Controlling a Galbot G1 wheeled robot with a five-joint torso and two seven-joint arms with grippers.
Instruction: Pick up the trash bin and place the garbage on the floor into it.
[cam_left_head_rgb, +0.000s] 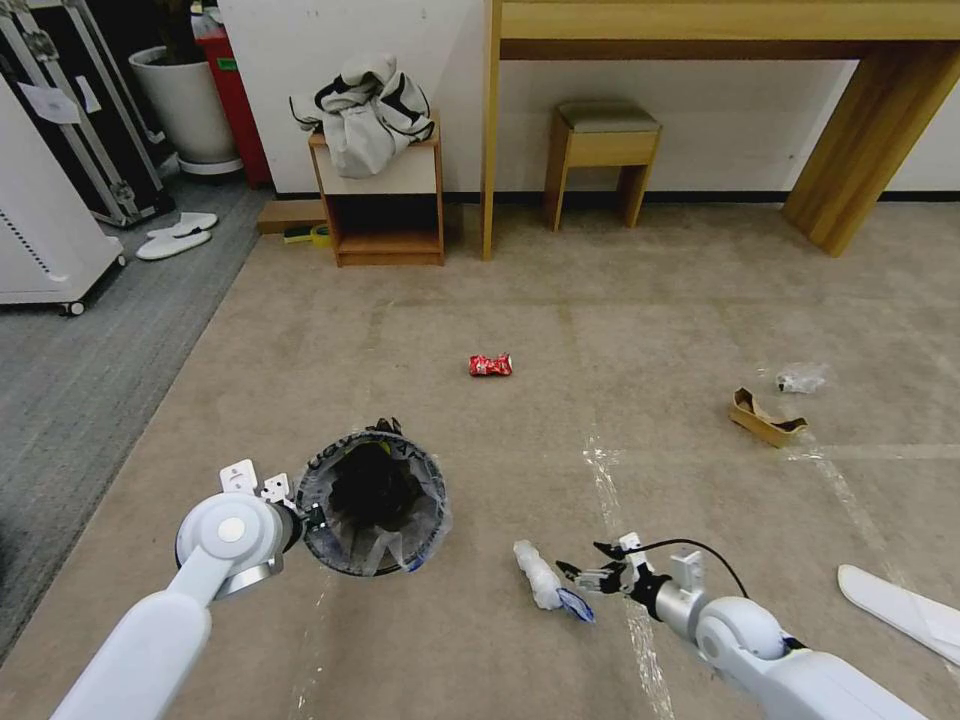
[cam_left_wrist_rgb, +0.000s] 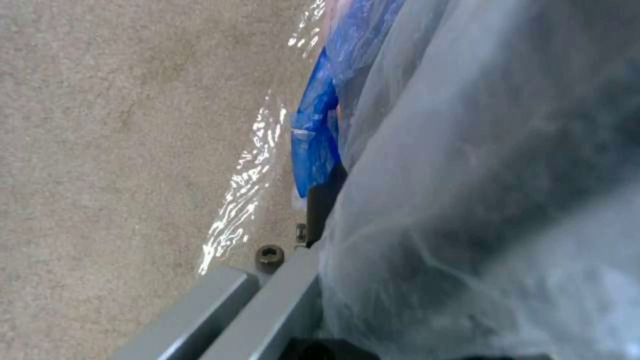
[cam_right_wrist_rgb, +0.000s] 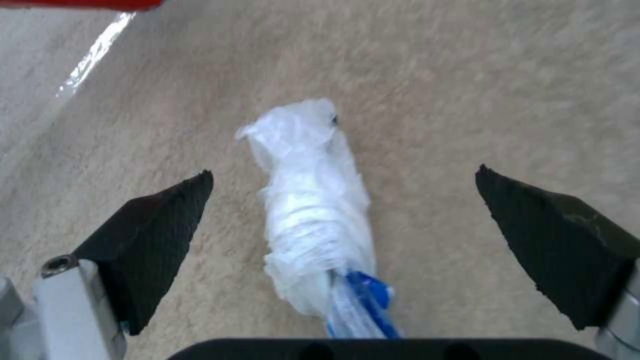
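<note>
right gripper (cam_left_head_rgb: 578, 575) hovering at crumpled plastic bag (cam_left_head_rgb: 540, 576), fingers (cam_right_wrist_rgb: 160, 240) wide.
left gripper (cam_left_head_rgb: 306, 519) is gripping the trash bin (cam_left_head_rgb: 372, 500); crushed red can (cam_left_head_rgb: 490, 365) lying beyond.

The trash bin (cam_left_head_rgb: 372, 502) hides the left gripper's fingertips behind its bagged rim. Right of the cardboard piece (cam_left_head_rgb: 765, 417), a white slipper (cam_left_head_rgb: 900, 605) is cut off by the head view's edge.

Matt short-pile carpet floor (cam_left_head_rgb: 520, 300) with glossy tape lines (cam_left_head_rgb: 605, 470), crinkled white plastic bag (cam_right_wrist_rgb: 310, 210), filmy bin liner (cam_left_wrist_rgb: 480, 190)
</note>
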